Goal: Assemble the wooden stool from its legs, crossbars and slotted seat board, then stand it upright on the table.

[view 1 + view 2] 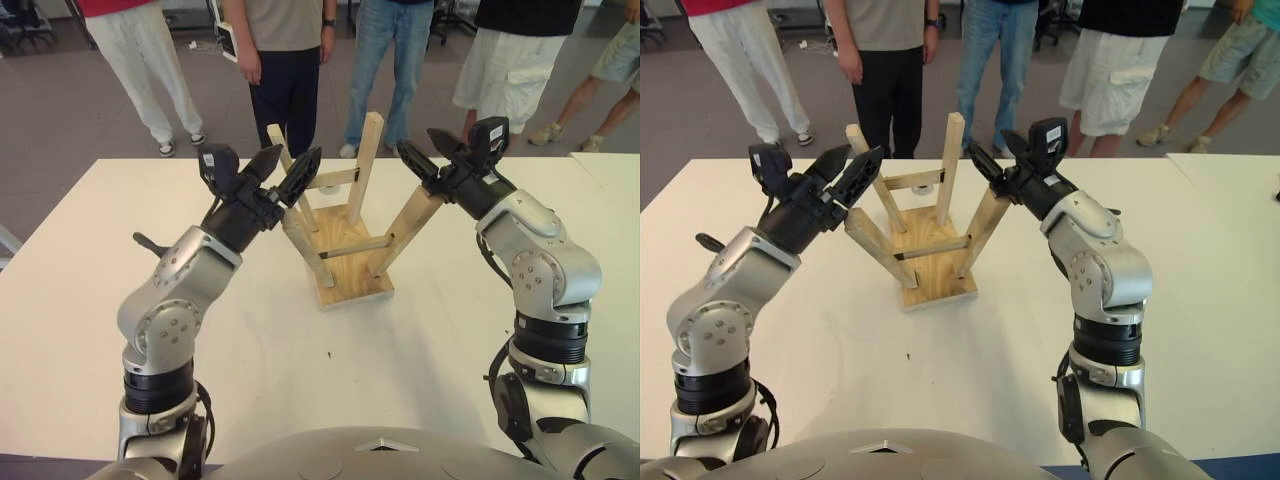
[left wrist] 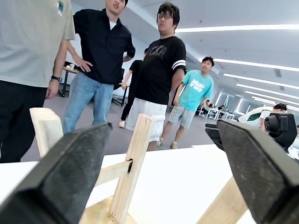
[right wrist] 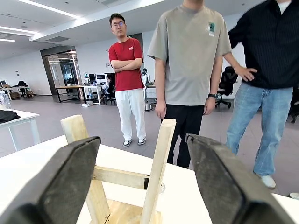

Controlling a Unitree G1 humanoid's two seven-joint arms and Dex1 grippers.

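Observation:
The wooden stool [image 1: 345, 230] rests upside down on the white table [image 1: 90, 260]. Its slotted seat board [image 1: 352, 287] lies flat and its legs point up, joined by crossbars [image 1: 336, 179]. My left gripper [image 1: 288, 170] is open beside the upper ends of the left legs, holding nothing. In the left wrist view the far legs [image 2: 133, 168] show between its fingers [image 2: 65, 177]. My right gripper [image 1: 420, 148] is open just above the top of the near right leg [image 1: 408, 228]. In the right wrist view two legs [image 3: 156, 172] and a crossbar stand beyond its open fingers [image 3: 224, 186].
Several people stand along the table's far edge [image 1: 290, 60], close behind the stool. Bare tabletop extends to both sides of the stool and in front of it [image 1: 330, 370]. A second white table [image 1: 615, 175] adjoins at the right.

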